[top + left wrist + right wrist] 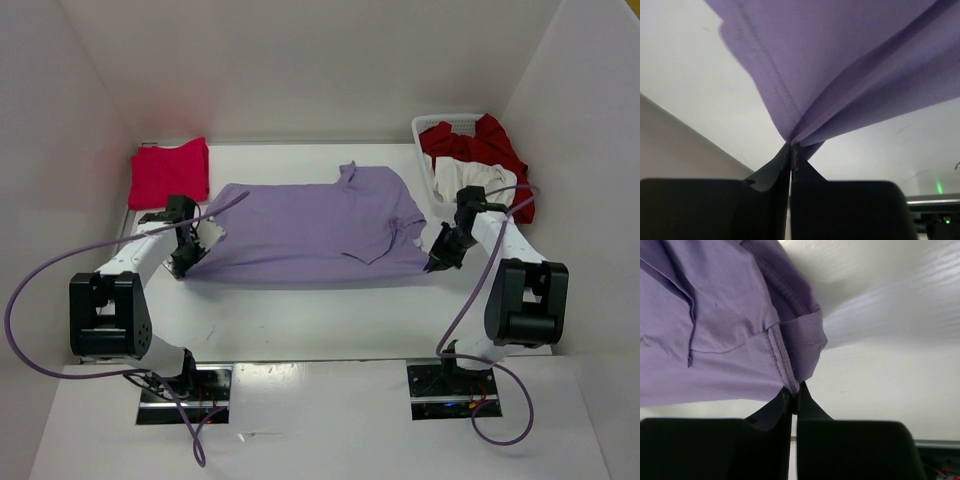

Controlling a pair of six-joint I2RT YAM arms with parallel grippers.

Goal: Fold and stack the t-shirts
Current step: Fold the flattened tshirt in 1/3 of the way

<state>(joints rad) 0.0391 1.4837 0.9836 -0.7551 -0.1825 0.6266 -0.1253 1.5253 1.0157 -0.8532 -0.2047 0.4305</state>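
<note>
The left jaws are pressed together on a thin pinch of the lavender t-shirt; the cloth fans up and away from their tips along a stitched hem. The right jaws are likewise clamped on it, biting the doubled hem at a corner where the fabric bunches and turns over. So the shirt's near edge is caught at both ends, one corner in each pair of jaws. The rest of it lies spread flat on the desk, reaching away from the arms with a sleeve at the far side and the collar at the right end.

This cloth looks light, soft and limp. It will likely sag wherever it is unsupported and may slip from a shallow pinch, so the stitched hems and corners seem the surest holds.

Further out, a magenta-pink t-shirt lies folded at the far left. The dark red t-shirt and cream t-shirt spill over the basket at the far right.
</note>
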